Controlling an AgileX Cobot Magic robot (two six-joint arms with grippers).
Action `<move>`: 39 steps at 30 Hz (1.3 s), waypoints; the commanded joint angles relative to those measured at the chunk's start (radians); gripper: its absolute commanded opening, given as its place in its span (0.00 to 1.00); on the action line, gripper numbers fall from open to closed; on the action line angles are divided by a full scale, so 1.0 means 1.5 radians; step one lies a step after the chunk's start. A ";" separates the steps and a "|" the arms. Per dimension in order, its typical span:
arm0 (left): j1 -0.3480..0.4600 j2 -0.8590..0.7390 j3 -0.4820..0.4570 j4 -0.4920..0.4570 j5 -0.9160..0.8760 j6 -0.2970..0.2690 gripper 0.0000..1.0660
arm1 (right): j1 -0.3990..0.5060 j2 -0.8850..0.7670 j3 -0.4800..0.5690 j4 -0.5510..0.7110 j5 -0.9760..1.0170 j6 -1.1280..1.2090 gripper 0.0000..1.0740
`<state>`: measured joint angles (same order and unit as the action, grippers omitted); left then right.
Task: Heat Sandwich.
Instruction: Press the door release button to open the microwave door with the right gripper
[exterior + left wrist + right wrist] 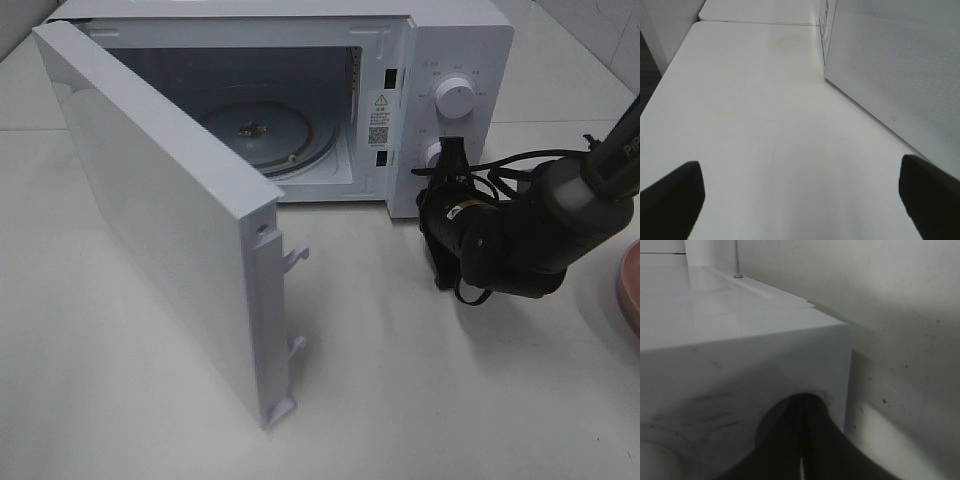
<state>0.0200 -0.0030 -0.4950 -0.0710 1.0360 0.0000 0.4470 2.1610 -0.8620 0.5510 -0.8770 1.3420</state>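
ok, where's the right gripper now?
Exterior high view, right of centre: the right gripper, shut, has its tips at the lower knob of the microwave, below the upper knob.

My left gripper hangs above the white table, dark fingertips spread wide over the tabletop. The open microwave door stands just beside one fingertip, its dotted panel facing me.
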 commanded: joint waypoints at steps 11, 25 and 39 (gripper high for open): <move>0.001 -0.019 0.001 0.000 -0.006 0.000 0.97 | -0.026 -0.035 -0.030 -0.065 -0.063 0.009 0.01; 0.001 -0.019 0.001 0.000 -0.006 0.000 0.97 | -0.025 -0.039 0.055 -0.142 -0.035 0.110 0.02; 0.001 -0.019 0.001 0.000 -0.006 0.000 0.97 | -0.025 -0.104 0.145 -0.167 -0.057 0.119 0.00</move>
<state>0.0200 -0.0030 -0.4950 -0.0710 1.0360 0.0000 0.4160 2.0290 -0.6600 0.3220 -0.9550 1.5190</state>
